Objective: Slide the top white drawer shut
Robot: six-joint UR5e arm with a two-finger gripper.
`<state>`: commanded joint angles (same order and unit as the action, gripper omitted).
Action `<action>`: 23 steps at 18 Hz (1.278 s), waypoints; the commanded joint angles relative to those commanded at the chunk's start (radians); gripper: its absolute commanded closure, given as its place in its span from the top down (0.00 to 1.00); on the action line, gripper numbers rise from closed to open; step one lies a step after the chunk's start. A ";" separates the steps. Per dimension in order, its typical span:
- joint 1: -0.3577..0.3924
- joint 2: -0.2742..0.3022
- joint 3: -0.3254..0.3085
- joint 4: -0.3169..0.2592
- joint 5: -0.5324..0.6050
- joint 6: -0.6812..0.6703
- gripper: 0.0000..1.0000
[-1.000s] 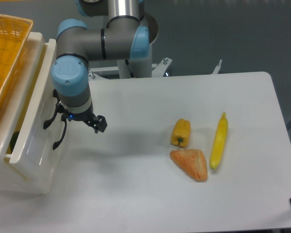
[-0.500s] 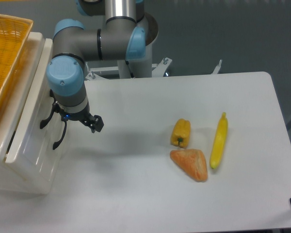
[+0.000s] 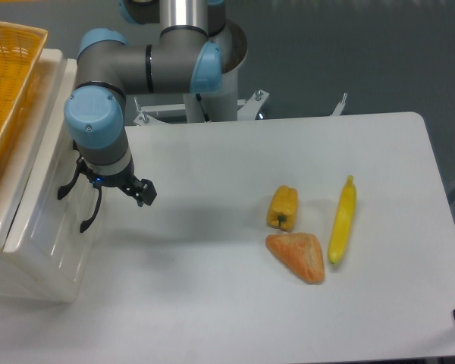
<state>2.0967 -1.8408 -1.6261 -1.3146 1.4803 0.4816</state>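
You are looking at the gripper [image 3: 98, 199] pressing against the front of the top drawer [image 3: 42, 227] at the left edge of the table [image 3: 235, 296], fingers spread wide and holding nothing. The drawer is sitting flush with the cabinet [image 3: 19, 262], so the closing is looking done. No lip seems to be standing proud, though the glossy white front is making that hard to judge from this angle. What is remaining, likely, is no further push inward.

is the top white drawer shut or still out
Shut: the top white drawer front sits flush with the cabinet, no dark gap showing, the hand against it.
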 joint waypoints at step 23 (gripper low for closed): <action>0.474 0.020 -0.003 -0.009 0.008 0.484 1.00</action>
<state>2.5707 -1.8208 -1.6291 -1.3238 1.4879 0.9660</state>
